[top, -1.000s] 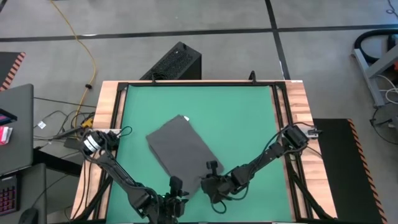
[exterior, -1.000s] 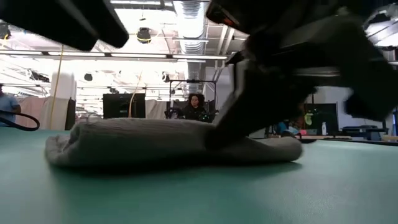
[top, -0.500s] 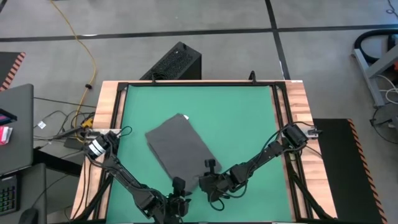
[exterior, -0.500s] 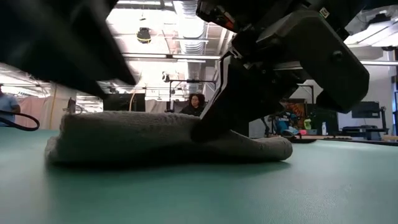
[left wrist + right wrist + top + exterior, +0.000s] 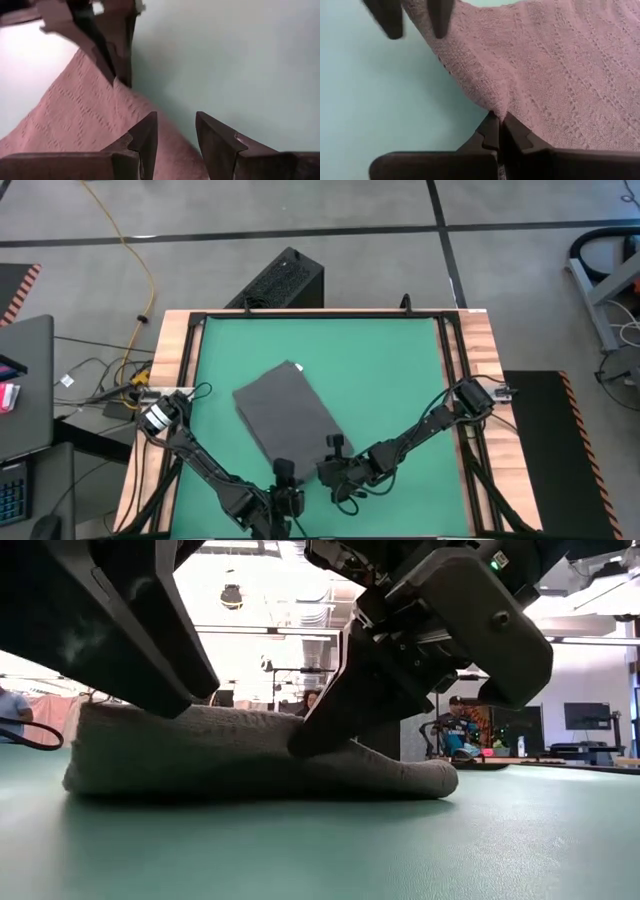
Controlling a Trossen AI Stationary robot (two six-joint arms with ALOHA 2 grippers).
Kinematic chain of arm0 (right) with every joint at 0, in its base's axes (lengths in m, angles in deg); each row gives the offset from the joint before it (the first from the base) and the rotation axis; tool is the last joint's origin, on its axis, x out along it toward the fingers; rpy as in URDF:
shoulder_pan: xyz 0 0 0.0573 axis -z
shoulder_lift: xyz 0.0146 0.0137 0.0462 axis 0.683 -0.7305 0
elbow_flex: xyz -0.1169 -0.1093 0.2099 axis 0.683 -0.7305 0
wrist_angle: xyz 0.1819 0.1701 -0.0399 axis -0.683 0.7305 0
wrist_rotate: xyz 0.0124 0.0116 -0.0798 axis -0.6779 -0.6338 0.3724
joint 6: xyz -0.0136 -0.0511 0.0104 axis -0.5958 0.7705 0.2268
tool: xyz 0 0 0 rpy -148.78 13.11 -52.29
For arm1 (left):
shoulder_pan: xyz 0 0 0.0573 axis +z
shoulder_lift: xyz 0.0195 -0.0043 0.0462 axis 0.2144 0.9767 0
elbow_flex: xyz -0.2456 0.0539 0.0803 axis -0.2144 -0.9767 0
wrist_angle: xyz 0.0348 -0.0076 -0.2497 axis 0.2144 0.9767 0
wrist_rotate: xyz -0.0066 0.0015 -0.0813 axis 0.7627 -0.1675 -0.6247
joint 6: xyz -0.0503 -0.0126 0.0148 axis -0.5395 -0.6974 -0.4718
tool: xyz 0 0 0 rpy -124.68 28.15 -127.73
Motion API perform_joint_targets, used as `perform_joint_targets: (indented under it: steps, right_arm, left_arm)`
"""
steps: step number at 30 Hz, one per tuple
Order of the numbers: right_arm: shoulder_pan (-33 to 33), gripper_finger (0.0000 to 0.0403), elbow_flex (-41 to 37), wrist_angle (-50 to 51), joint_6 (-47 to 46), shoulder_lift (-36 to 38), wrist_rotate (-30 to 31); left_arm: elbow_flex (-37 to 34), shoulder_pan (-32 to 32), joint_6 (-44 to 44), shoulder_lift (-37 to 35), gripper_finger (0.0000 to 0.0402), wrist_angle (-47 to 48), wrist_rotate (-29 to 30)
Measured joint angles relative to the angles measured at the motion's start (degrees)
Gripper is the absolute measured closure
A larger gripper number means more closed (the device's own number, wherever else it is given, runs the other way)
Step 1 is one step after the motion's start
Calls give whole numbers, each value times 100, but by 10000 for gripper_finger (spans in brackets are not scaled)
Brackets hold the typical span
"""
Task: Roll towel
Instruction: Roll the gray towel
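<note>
**Towel pinched at its near edge, ready for the first turn**

Towel (image 5: 285, 417) lies flat and slantwise on the green counter (image 5: 390, 370), a dark grey rectangle with its small white tag (image 5: 299, 369) at the far corner. Both arms have come to the edge nearest the robot, which is probably where the roll is meant to begin.

The right gripper (image 5: 498, 131) has its fingers pressed together on a fold of the cloth at the near edge, and the fabric puckers up between them. That hold would let the arm lift the edge and carry it over the rest.

The left gripper (image 5: 176, 131) sits just beside the same edge at the other near corner, its fingers apart with the cloth's border below the gap and nothing yet caught. It looks placed to take its own corner so that the edge rises evenly.

From counter height the towel (image 5: 250, 755) appears thick and soft, with a woven, slightly ribbed texture, its near edge raised a little where it is held.
</note>
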Motion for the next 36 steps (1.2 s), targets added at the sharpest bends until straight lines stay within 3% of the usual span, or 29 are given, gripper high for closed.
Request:
perform_joint_targets:
  steps: [6,21,25,30,33,36]
  right_arm:
    - [-2,383,0,-4,-1,0,0]
    - [33,382,0,-23,-17,4,2]
    - [62,382,0,-52,-41,6,0]
    - [67,376,0,-60,61,7,-2]
    - [14,352,0,-40,365,30,-3]
    - [-42,319,2,-43,434,44,-4]
  left_arm:
    - [0,22,-415,0,278,410,53]
    - [-4,237,-1705,0,278,562,-1078]
    - [-4,272,-1912,0,280,434,-1037]
    - [-4,333,-2201,0,328,669,-999]
    - [-4,340,-2314,0,384,939,-1023]
    - [-4,339,-2421,0,396,1216,-1029]
